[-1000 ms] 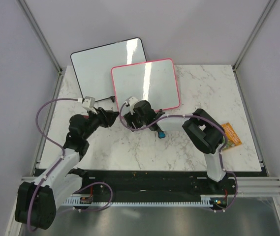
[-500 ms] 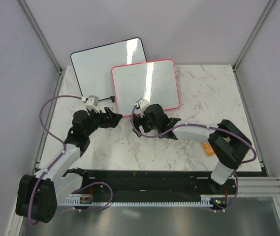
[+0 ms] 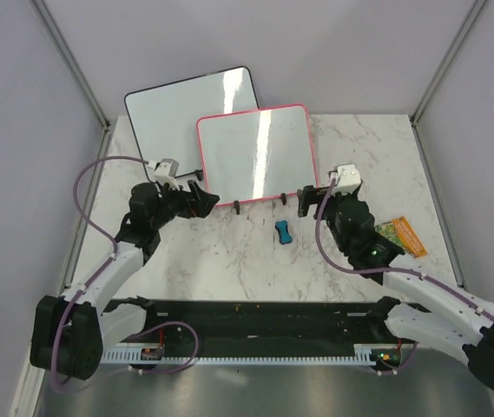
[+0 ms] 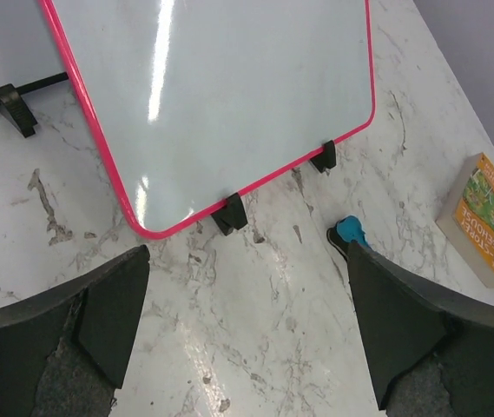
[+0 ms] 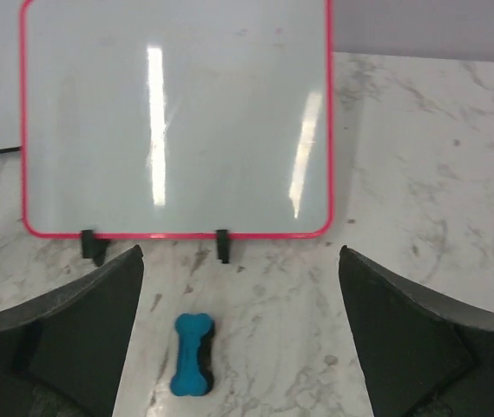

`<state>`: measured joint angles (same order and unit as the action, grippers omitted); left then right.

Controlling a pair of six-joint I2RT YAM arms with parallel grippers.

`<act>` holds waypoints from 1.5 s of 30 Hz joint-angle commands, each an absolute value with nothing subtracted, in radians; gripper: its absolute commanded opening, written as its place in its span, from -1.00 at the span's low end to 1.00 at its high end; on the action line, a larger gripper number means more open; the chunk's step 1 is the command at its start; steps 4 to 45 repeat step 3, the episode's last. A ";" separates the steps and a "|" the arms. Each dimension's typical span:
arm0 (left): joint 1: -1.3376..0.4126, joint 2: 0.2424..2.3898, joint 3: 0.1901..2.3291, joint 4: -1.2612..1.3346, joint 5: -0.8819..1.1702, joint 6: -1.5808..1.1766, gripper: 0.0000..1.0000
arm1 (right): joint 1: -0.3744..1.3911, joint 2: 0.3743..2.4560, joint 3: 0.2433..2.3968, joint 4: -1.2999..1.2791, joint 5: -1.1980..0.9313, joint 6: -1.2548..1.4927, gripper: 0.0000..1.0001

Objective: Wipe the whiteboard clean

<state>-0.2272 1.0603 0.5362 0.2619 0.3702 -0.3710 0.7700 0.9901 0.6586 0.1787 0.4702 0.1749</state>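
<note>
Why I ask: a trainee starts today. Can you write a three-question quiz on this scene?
1. True or false: the left gripper holds the blue bone-shaped object.
2. Relative to the pink-framed whiteboard, the blue bone-shaped object lies: A) on it; B) on the table in front of it; C) behind it.
3. Fill in: the larger board behind the pink-framed whiteboard has a ____ frame.

Key: 1 false; 2 B; 3 black.
</note>
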 commanded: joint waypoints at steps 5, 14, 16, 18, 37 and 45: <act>-0.232 1.114 0.583 0.239 0.371 -0.298 0.99 | 0.536 0.832 0.526 0.146 0.506 0.173 0.96; -0.232 1.114 0.583 0.239 0.371 -0.298 0.99 | 0.536 0.832 0.526 0.146 0.506 0.173 0.96; -0.232 1.114 0.583 0.239 0.371 -0.298 0.99 | 0.536 0.832 0.526 0.146 0.506 0.173 0.96; -0.232 1.114 0.583 0.239 0.371 -0.298 0.99 | 0.536 0.832 0.526 0.146 0.506 0.173 0.96; -0.232 1.114 0.583 0.239 0.371 -0.298 0.99 | 0.536 0.832 0.526 0.146 0.506 0.173 0.96; -0.232 1.114 0.583 0.239 0.371 -0.298 0.99 | 0.536 0.832 0.526 0.146 0.506 0.173 0.96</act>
